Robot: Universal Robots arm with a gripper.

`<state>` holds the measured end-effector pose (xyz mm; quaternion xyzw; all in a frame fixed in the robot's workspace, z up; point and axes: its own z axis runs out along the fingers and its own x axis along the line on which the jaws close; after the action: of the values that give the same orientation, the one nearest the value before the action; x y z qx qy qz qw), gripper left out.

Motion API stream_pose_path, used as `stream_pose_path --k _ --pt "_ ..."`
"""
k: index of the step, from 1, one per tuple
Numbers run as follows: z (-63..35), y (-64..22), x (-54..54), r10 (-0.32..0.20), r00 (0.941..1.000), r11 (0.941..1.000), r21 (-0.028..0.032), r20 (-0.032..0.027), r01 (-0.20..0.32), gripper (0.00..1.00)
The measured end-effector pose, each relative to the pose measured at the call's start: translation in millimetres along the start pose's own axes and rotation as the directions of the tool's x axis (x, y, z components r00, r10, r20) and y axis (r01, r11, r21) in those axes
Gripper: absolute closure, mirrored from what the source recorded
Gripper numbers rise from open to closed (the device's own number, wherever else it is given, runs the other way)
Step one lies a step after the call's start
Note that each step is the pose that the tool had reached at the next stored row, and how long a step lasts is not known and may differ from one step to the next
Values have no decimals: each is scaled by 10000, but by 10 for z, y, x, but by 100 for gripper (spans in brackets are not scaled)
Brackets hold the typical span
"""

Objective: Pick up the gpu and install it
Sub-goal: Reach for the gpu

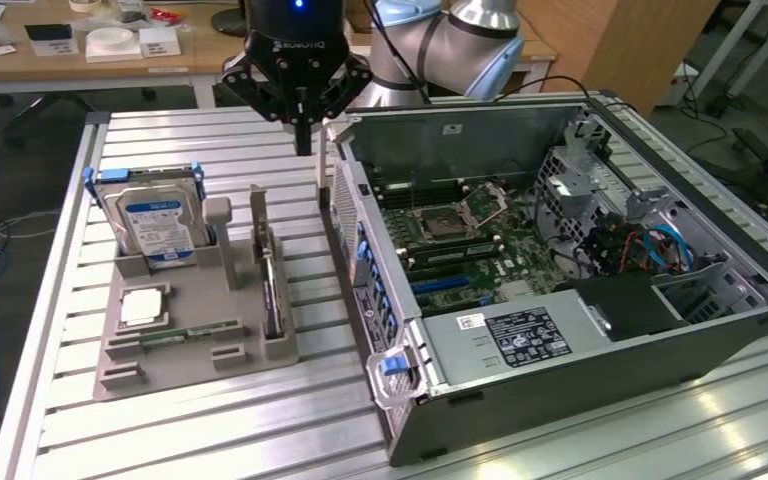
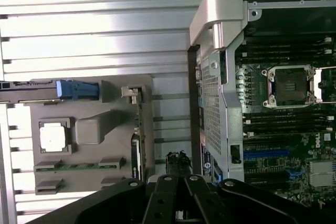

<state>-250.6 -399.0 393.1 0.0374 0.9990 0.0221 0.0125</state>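
Exterior view shows the closed gripper (image 1: 307,143) seemingly clear of the gpu (image 1: 269,285).

The gpu (image 2: 136,150) stands edge-up in the gray tray (image 2: 113,145) beside the open case (image 2: 220,103).

Seemingly dark gpu (image 1: 269,288), grey tray (image 1: 177,365)

The gpu (image 1: 269,285) (image 2: 137,145), a thin dark card, stands on edge in the gray tray (image 1: 171,365)
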Motion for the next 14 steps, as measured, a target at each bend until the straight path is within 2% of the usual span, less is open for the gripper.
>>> stream_pose_path --k 14 --pt "-4 -12 153 0 10000 10000 0 0 0 89"
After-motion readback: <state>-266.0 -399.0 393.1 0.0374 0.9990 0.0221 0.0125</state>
